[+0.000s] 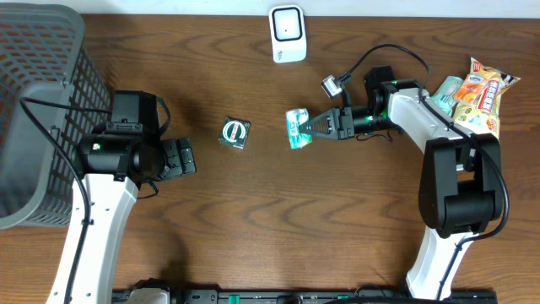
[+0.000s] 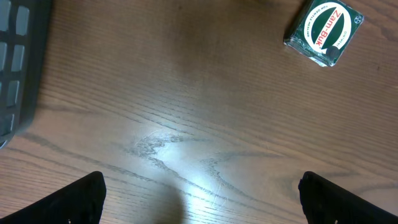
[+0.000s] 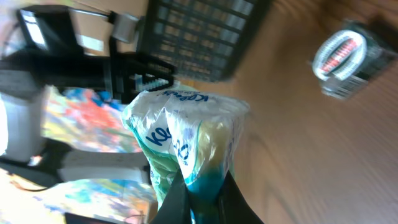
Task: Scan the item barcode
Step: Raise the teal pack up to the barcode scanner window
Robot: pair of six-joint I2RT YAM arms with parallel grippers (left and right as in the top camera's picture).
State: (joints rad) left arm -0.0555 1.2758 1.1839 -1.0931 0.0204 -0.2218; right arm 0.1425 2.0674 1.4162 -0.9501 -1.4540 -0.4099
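Observation:
My right gripper (image 1: 310, 128) is shut on a teal and white plastic packet (image 1: 296, 128), held well above the table's middle. In the right wrist view the packet (image 3: 186, 134) rises from between the two dark fingers (image 3: 175, 202), pinched at its teal end. A white scanner (image 1: 288, 34) stands at the table's back edge, above and apart from the packet. My left gripper (image 1: 179, 158) rests open over bare wood at the left, its fingertips (image 2: 84, 196) wide apart with nothing between them. A green Zam-Buk box (image 1: 234, 133) lies between the two grippers, also in the left wrist view (image 2: 323, 31).
A grey mesh basket (image 1: 38, 101) fills the left back corner, its edge (image 2: 22, 68) near the left arm. A pile of snack packets (image 1: 472, 93) lies at the far right. A small grey wrist camera on a black cable (image 1: 331, 85) sits behind the right gripper.

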